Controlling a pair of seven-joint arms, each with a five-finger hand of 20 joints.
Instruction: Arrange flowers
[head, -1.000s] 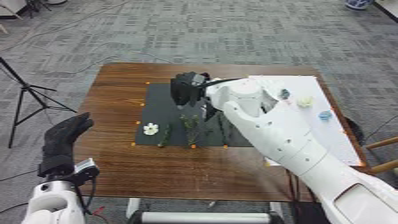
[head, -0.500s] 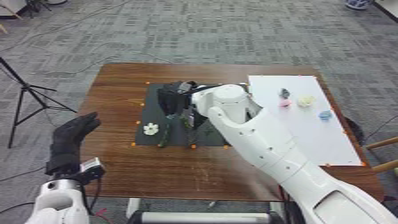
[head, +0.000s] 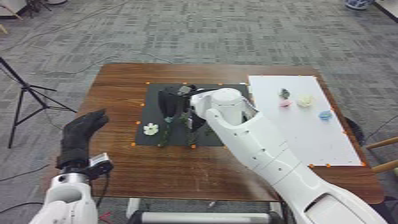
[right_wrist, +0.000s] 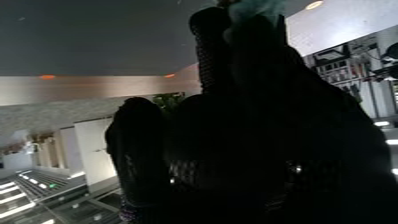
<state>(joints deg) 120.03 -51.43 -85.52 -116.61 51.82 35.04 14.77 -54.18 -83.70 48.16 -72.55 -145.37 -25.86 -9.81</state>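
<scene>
R robot hand was nearly closed, pale blue-green flower pinched at tips; white flower lay near, L of tips; needed slow set-down w/o brushing it, gentle release

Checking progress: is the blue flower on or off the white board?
On: the blue flower lies inside the edges of the white board, right of the yellow flower.
</scene>
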